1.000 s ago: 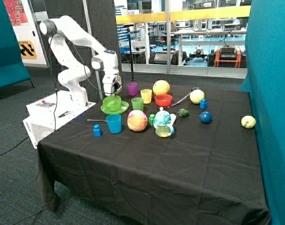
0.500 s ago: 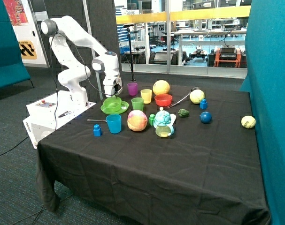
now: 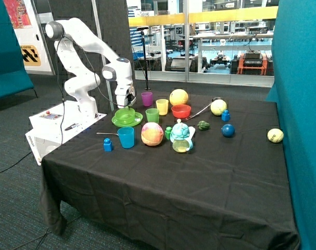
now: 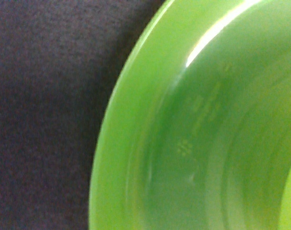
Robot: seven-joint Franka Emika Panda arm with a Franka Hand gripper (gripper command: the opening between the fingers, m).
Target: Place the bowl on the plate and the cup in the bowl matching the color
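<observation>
Bright-green plastic plate (image 4: 135,143) cut off by wrist view's edges, claw (image 3: 125,105) fingertips too small to tell, black-clothed table (image 3: 199,172) far edge partly hidden

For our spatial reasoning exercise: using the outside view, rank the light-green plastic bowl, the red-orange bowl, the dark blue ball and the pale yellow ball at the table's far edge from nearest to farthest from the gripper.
1. Light-green plastic bowl, on the green plate, directly under the gripper.
2. Red-orange bowl, mid-table beyond the cups.
3. Dark blue ball, past the teapot.
4. Pale yellow ball, by the table's far edge.
</observation>
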